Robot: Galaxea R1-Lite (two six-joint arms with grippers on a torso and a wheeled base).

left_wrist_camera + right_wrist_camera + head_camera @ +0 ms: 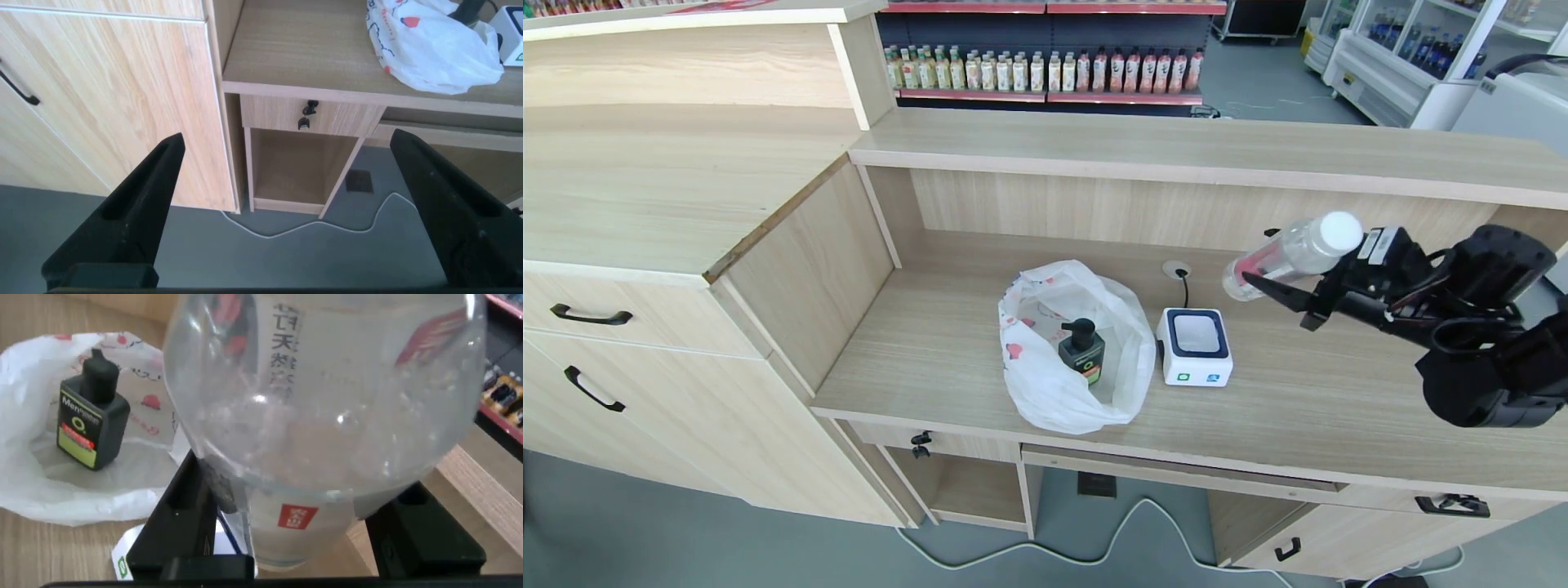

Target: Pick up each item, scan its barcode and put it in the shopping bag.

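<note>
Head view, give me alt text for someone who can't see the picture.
The right claw holds a clear bottle with a white cap, tilted, above the wooden counter. To its left on the counter sit a small white scanner and, beside that, an open white shopping bag with a dark pump bottle inside.

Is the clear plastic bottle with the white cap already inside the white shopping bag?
No: the right gripper holds the clear white-capped plastic bottle aloft, beyond the white square scanner from the white shopping bag.
</note>
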